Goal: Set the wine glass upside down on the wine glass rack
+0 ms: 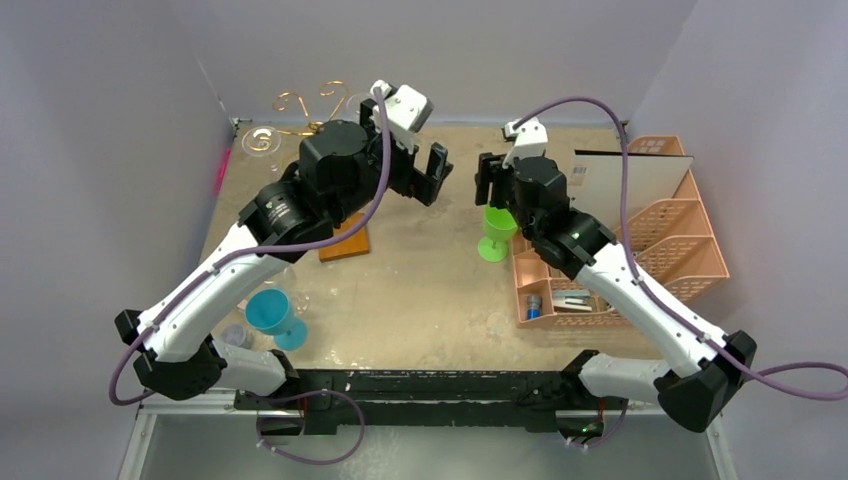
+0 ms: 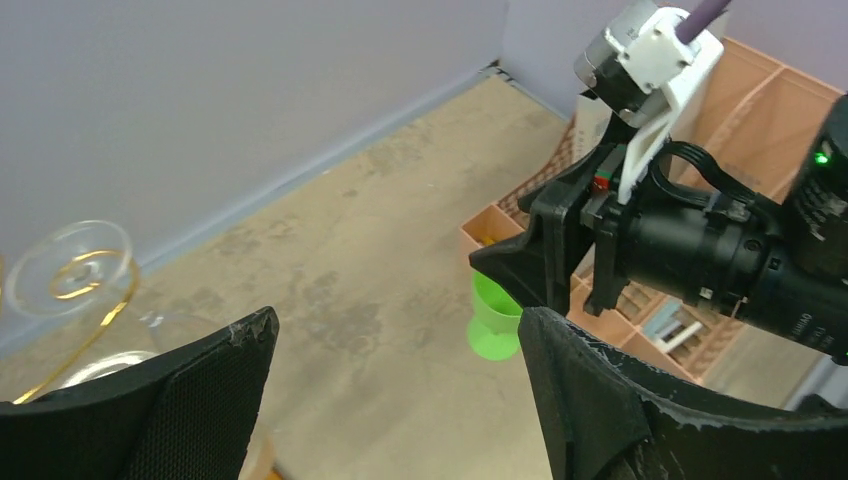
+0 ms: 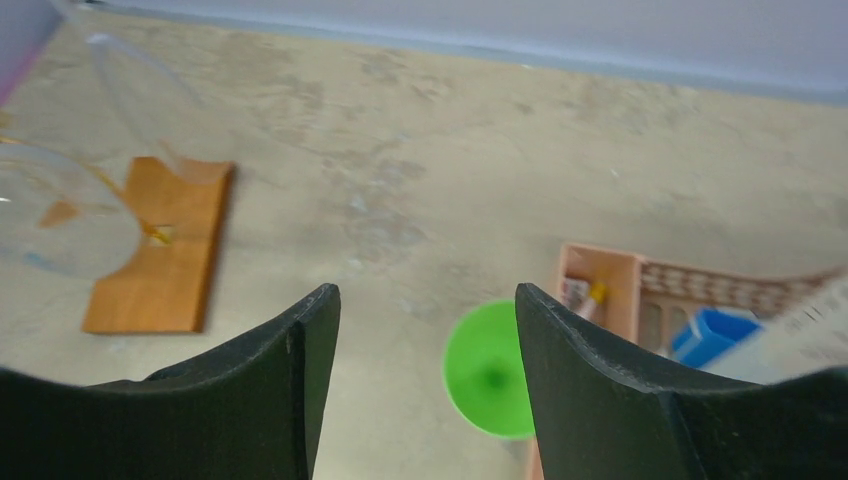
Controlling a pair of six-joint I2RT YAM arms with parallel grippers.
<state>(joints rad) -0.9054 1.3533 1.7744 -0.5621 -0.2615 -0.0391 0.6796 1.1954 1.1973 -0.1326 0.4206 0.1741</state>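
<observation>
Wine glass rack (image 1: 312, 112) of curled gold wire, flat orange-brown wooden base (image 3: 160, 250)

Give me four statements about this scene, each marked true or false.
1. The left gripper and right gripper both stand open, holding nothing. True.
2. The green plastic goblet hangs from the gold wire rack. False: it stands on the table beside the pink plastic lattice organiser.
3. The teal plastic goblet lies inside the organiser. False: it sits on the table by the left arm.
4. In the right wrist view, the rack's orange-brown wooden base lies left of the green goblet. True.
</observation>
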